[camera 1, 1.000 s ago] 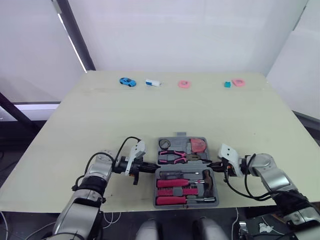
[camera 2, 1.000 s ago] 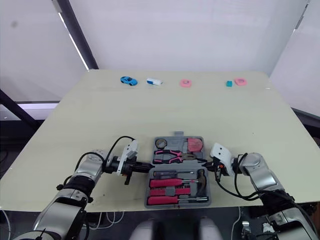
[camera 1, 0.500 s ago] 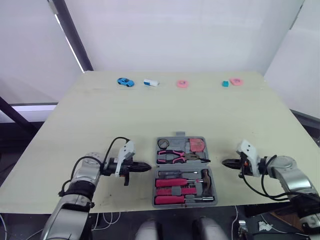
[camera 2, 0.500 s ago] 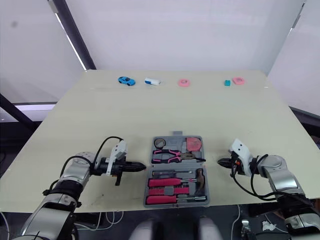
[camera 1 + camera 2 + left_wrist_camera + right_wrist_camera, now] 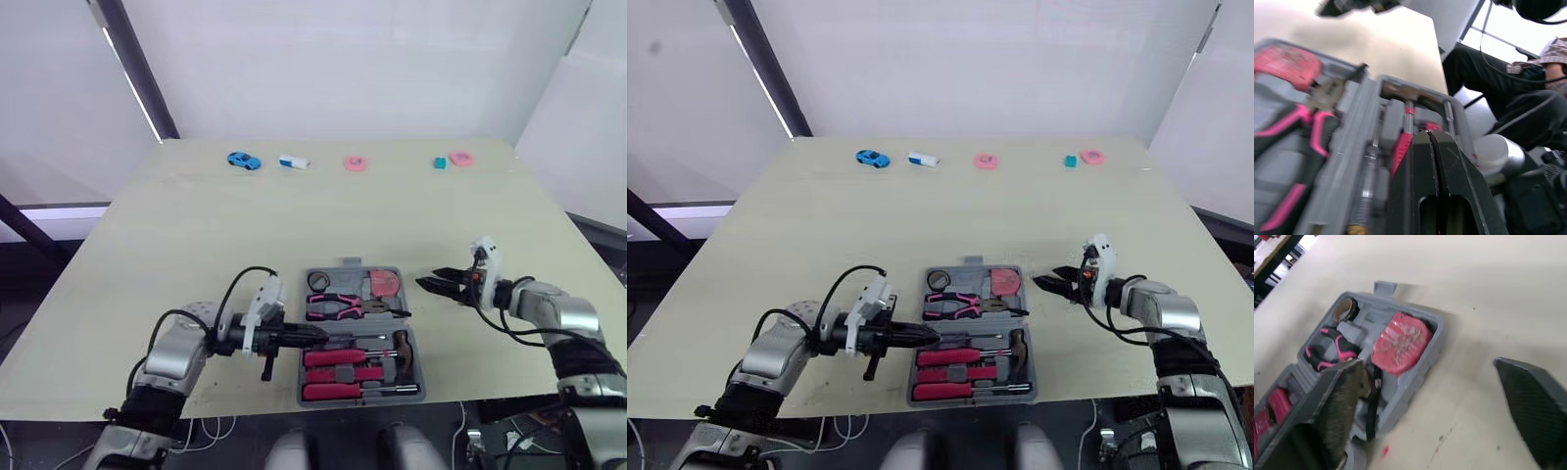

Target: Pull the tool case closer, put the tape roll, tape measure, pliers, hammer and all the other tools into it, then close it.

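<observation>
The grey plastic tool case (image 5: 345, 273) lies open in the lower middle of the frame, close to the near edge of the pale cream bench (image 5: 294, 215). Its far half holds a black tape roll (image 5: 320, 281), pink-handled pliers (image 5: 343, 305) and a red tape measure (image 5: 388, 284). Its near half holds pink-handled screwdrivers (image 5: 338, 357) and a hammer (image 5: 404, 348).

The left gripper (image 5: 315, 334) comes in from the lower left, and its tips reach the left end of the near half, beside the hinge line. Its black fingers (image 5: 1418, 166) are pressed together with only a hairline slit between them and nothing pinched (whether they touch the case I cannot tell).

The right gripper (image 5: 423, 284) sits right of centre, just off the right edge of the far half and level with the tape measure, with a strip of bare bench between. Its fingers (image 5: 1344, 401) are spread wide, holding nothing.

Along the far edge of the bench, across the upper part of the frame, stand a small blue toy car (image 5: 243, 161), a white-and-blue block (image 5: 292, 162), a pink ring (image 5: 355, 164), a teal cube (image 5: 439, 164) and a second pink piece (image 5: 458, 158). White wall panels rise behind, and a dark slanted post (image 5: 132, 69) crosses the upper left.
</observation>
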